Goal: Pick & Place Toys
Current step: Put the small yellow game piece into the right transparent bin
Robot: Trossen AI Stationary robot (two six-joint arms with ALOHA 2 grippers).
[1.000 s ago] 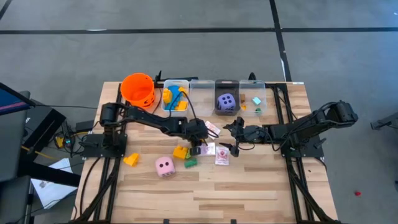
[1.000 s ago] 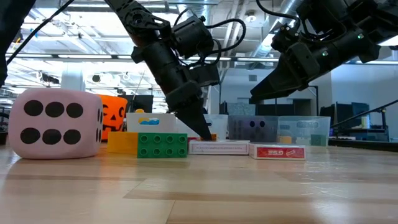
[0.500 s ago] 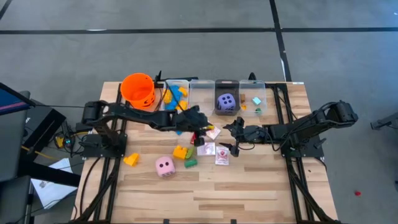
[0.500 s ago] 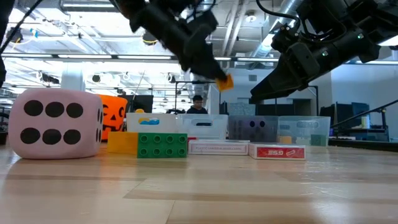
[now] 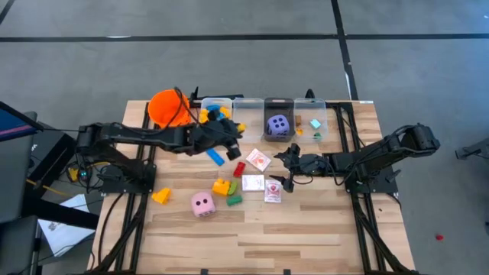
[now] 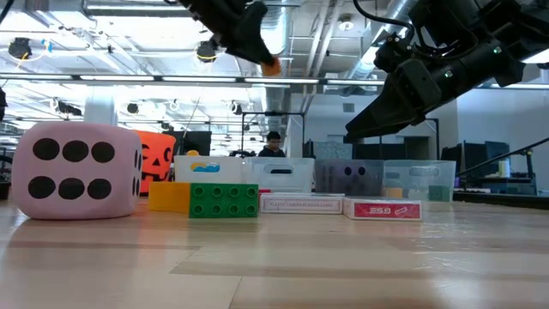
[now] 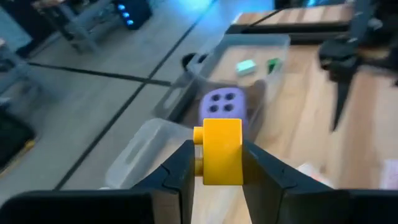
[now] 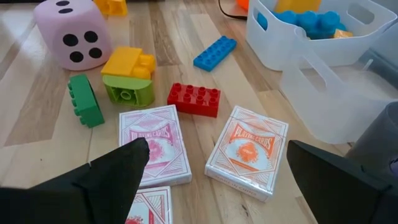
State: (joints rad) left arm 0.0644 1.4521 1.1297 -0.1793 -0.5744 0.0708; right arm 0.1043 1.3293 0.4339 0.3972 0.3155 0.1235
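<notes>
Two hands are in view. Left hand (image 7: 217, 165) is clamped on a small yellow-orange block (image 7: 219, 151), studs to one side, held by its flat faces between both fingers (image 7: 177, 171). In the high view it is raised above the surface (image 5: 306, 237) beside the row of clear bins (image 5: 248, 114) at the far edge, near the bin of blue and yellow blocks (image 5: 216, 114).

Step in hand, as judged: carry to a bin. Next move calls for centring the block over the chosen bin, lowering inside its rim, then parting the fingers. Which bin is intended cannot be told.

Right hand (image 5: 286, 169) waits with fingers wide apart, holding nothing, above the pink-and-white cards (image 8: 155, 149).

Purple die (image 5: 277, 124) sits in a bin. On the surface remain: pink die (image 5: 202, 203), blue block (image 8: 214, 51), red block (image 8: 193, 99), green blocks (image 8: 85, 99), two further yellow blocks (image 8: 127, 62). An orange bucket (image 5: 166, 107) stands at the row's end.
</notes>
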